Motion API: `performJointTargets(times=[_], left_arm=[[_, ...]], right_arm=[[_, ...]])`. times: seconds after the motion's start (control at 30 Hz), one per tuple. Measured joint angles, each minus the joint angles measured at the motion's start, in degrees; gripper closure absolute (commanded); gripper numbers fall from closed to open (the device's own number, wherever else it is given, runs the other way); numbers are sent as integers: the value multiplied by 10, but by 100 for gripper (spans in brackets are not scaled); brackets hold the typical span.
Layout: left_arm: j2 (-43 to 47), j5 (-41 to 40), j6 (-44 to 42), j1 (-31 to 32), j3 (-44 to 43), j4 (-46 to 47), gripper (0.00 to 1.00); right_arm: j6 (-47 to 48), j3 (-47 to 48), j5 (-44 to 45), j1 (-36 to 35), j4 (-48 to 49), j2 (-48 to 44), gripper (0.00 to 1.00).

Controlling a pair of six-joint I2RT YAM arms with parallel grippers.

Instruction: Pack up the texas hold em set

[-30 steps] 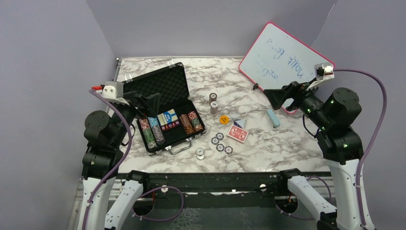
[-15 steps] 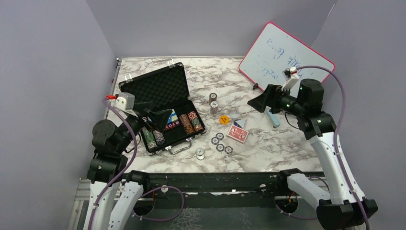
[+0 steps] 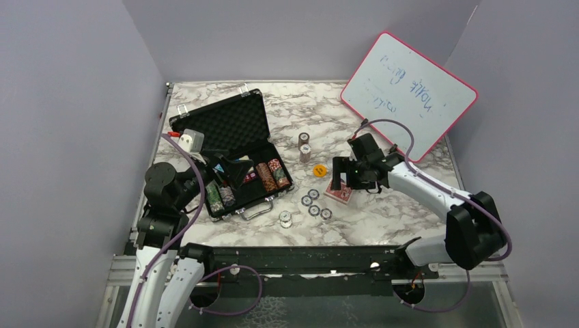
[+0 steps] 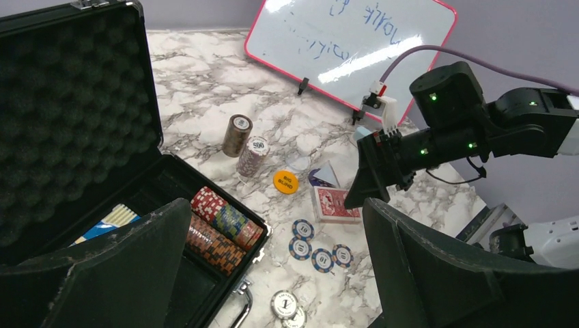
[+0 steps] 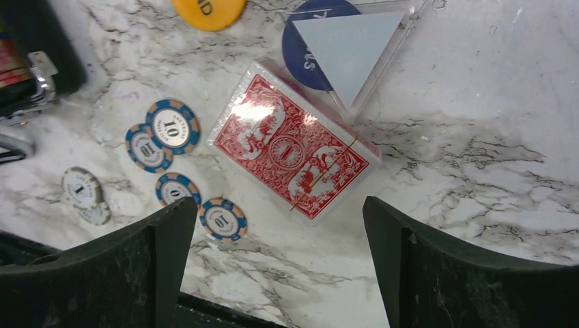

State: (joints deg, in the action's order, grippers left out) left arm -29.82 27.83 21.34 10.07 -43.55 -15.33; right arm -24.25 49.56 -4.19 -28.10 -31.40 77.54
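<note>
2 grippers, both spread wide, nothing held.

Top view: the right gripper [image 3: 336, 181] hangs just over the deck [image 3: 341, 195], which lies on the table. The left gripper [image 3: 231, 171] hovers over the open case [image 3: 229, 123]. I judge the step in hand to be fetching the deck.

Left wrist view: the case holds chip rows [image 4: 222, 229] laid on edge and a blue box [image 4: 109, 222], and its foam lid stands up. 2 stacks [image 4: 246, 140] and the button [image 4: 285, 181] sit on the table near the case.

Right wrist view: the deck lies flat and askew between the fingers, with 4 blue chips [image 5: 172, 128] and 2 white chips [image 5: 82, 188] to one side. Next, the jaws likely need turning square to the deck's sides. They then need lowering to straddle it before closing.
</note>
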Motion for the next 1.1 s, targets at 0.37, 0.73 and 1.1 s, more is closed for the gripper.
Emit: performJointTargets(times=[0.37,0.73,1.1], left_arm=[[-12,0,0,0,0,-17,1],[-31,-1,-8,0,-15,-41,1],[-49,-5,-3,0,-20,-41,1]], right_arm=[[19,-6,24,-9,77,78,5],[52,-12,24,-11,113,85,5],[70,-52,-46,-16,105,67,8]])
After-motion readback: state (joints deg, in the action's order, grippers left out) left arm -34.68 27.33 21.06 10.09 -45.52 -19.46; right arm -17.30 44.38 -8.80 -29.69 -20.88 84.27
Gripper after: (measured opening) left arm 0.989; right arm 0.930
